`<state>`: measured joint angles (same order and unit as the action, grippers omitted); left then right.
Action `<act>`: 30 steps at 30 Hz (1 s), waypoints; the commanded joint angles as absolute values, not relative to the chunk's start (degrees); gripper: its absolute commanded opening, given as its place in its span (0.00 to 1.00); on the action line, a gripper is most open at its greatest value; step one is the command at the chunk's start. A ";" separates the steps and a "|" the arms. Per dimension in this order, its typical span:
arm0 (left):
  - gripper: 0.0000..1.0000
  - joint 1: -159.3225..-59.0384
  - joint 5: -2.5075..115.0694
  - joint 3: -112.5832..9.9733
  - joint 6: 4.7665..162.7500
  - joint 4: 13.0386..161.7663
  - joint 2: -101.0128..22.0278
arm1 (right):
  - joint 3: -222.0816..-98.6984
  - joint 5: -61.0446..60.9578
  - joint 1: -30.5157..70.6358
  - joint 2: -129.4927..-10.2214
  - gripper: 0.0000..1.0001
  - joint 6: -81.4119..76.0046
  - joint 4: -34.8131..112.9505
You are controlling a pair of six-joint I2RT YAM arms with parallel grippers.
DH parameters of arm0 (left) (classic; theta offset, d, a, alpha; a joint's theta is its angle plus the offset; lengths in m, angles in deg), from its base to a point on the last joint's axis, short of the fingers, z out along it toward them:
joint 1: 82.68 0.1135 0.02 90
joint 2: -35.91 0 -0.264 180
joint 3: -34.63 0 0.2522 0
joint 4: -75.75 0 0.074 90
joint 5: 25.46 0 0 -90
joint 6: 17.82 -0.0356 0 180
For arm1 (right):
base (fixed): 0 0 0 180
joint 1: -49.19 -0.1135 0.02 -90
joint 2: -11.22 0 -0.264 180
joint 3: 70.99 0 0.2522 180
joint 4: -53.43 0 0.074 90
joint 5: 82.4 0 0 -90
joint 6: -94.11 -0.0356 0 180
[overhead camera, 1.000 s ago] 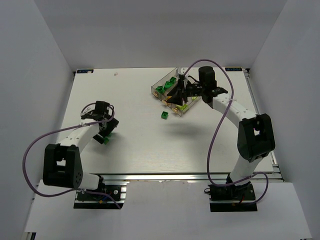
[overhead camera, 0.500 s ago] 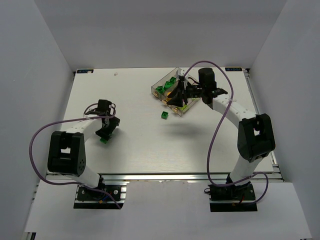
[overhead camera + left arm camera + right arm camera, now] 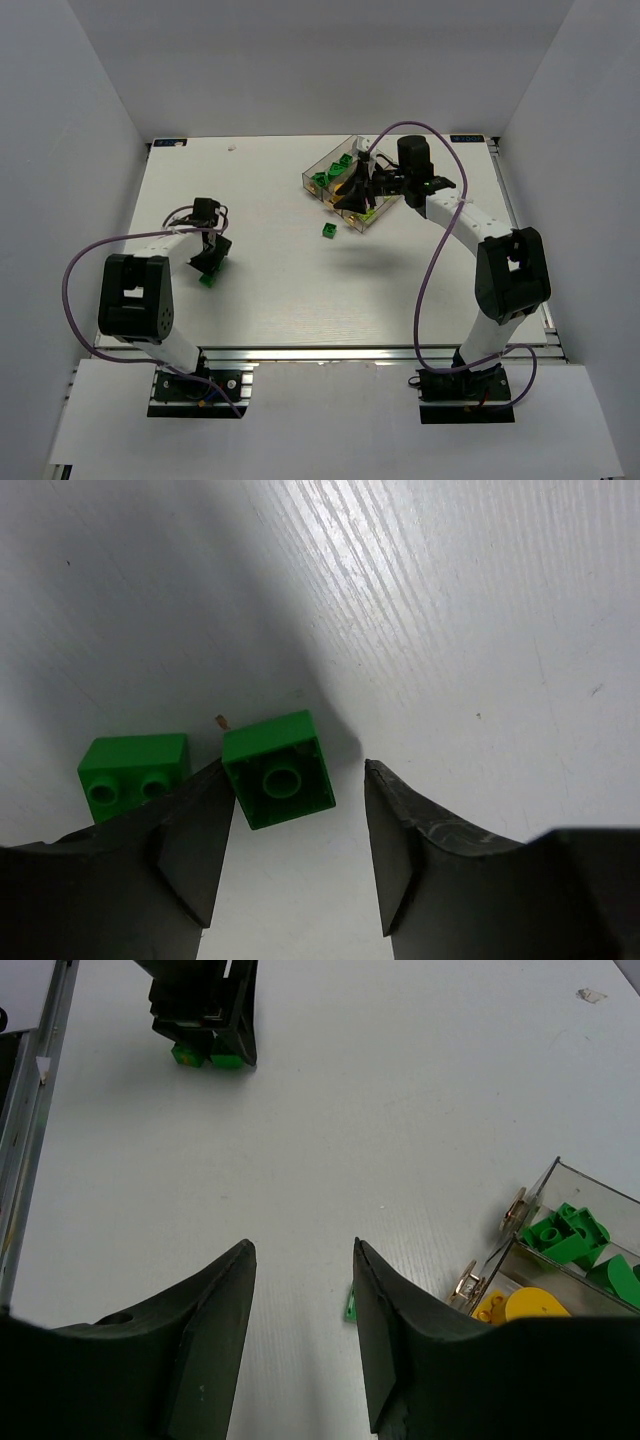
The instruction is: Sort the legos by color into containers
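Two dark green legos lie on the white table at the left. In the left wrist view one (image 3: 278,768) lies hollow side up between my fingertips, and the other (image 3: 133,775) lies studs up just outside the left finger (image 3: 190,850). My left gripper (image 3: 297,772) is open around the first one; in the top view it (image 3: 209,266) stands over them (image 3: 208,281). A third green lego (image 3: 328,231) lies alone mid-table, partly hidden in the right wrist view (image 3: 351,1303). My right gripper (image 3: 300,1245) is open and empty, over the clear containers (image 3: 322,168).
The containers (image 3: 560,1175) hold green bricks (image 3: 570,1235) in one bin and yellow pieces (image 3: 525,1305) in the one beside it. The left gripper (image 3: 205,1010) shows far off in the right wrist view. White walls enclose the table on three sides.
My left arm has folded in and its gripper has settled lower around the green lego. The right arm has hardly moved.
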<state>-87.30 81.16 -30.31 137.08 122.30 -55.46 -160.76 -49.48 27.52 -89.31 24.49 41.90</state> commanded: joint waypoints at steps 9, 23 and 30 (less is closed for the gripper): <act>0.47 -86.90 84.76 -34.07 134.32 123.26 -55.93 | -160.43 -49.44 28.00 -87.13 0.50 24.50 42.65; 0.10 -87.95 60.01 -34.16 121.23 102.83 -52.94 | -159.55 -46.64 28.62 -84.32 0.44 25.55 40.37; 0.11 -93.64 46.37 -39.42 116.66 91.36 -58.55 | -157.27 -45.32 31.52 -81.07 0.13 25.38 38.17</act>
